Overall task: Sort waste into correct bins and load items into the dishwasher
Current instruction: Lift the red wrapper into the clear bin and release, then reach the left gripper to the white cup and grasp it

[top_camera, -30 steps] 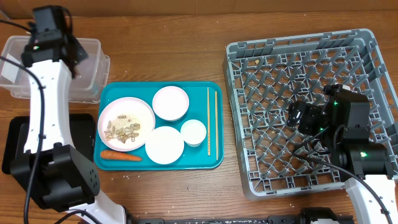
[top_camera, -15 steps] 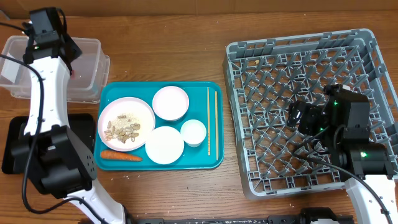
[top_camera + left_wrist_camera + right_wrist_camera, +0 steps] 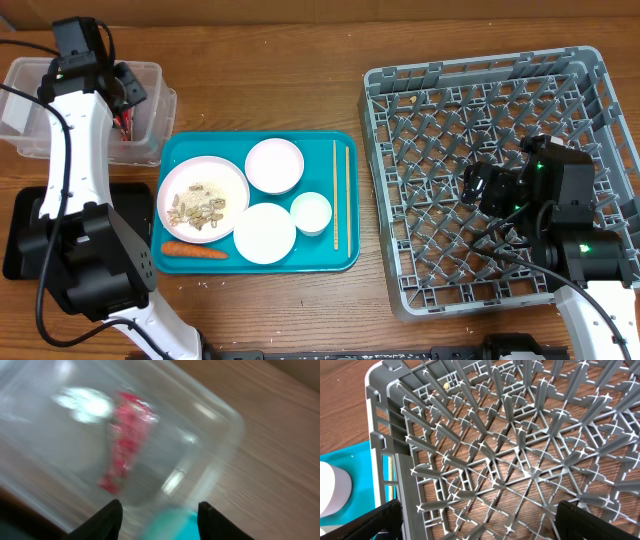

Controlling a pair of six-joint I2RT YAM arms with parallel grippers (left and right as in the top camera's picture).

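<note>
A red wrapper (image 3: 126, 440) lies inside the clear plastic bin (image 3: 150, 80) at the far left; it also shows in the overhead view (image 3: 124, 122). My left gripper (image 3: 130, 92) hovers over the bin's right side, open and empty; its fingertips (image 3: 159, 519) frame blurred bin wall and teal tray. The teal tray (image 3: 190, 262) holds a plate of food scraps (image 3: 203, 198), a carrot (image 3: 195, 251), two white dishes (image 3: 274, 165) (image 3: 264, 233), a small cup (image 3: 311, 213) and chopsticks (image 3: 340, 195). My right gripper (image 3: 478, 187) is open and empty above the grey dishwasher rack (image 3: 400, 290), whose pegs fill the right wrist view (image 3: 520, 450).
A black tray (image 3: 20, 235) sits at the left table edge below the clear bin. A small crumb (image 3: 447, 384) lies in the rack's far corner. Bare wood table lies between tray and rack.
My left gripper has swung a little right and nearer over the clear bin. The red wrapper now shows lying in the bin. The right arm has not moved.
</note>
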